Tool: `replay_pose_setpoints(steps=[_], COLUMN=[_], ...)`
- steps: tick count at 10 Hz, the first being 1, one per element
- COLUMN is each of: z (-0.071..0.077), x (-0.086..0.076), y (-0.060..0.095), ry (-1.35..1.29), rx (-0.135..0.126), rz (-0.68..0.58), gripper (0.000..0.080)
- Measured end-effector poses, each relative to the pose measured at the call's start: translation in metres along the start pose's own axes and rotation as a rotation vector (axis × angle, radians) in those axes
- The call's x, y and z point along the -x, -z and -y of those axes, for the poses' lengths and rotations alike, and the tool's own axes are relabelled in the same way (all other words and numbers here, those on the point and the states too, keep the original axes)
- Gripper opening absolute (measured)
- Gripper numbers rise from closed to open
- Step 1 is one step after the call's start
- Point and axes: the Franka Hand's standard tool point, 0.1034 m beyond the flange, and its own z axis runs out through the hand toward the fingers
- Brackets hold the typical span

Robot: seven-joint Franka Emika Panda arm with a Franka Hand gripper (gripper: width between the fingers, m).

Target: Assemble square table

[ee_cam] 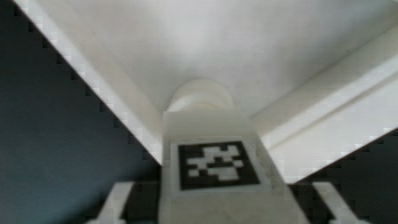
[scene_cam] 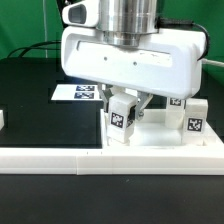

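We're at the leg-screwing step. Tool (scene_cam: 128,108) sits low over the white slab (scene_cam: 150,135), w/ a tagged leg (ee_cam: 217,150) between its fingers; can't tell if gripped. Next: open the fingers, leaving the leg standing in the slab.
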Motion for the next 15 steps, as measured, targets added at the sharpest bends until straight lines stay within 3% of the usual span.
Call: replay_pose_setpoints(steps=[4, 5, 6, 8, 11, 12, 13, 14, 15], z=[-0.008, -0.011, -0.011, -0.011, -0.012, -0.009, -0.002, 0.0, -0.003], x=[-0.005, -0.004, -0.002, -0.001, -0.001, 0.001, 0.006, 0.009, 0.007], y=[-0.002, -0.003, -0.003, -0.003, -0.004, -0.004, -0.003, -0.004, -0.005], ry=[-0.464, -0.657, -0.782, -0.929, -0.905, -0.871, -0.686, -0.59, -0.562], rx=[-0.048, -0.085, -0.103, -0.123, -0.122, -0.123, -0.124, -0.124, -0.121], rz=[-0.035, -0.008, 0.01, 0.038, 0.035, 0.034, 0.025, 0.022, 0.018], gripper=[0.029, 0.029, 0.029, 0.029, 0.03, 0.0475, 0.0475, 0.061, 0.0637])
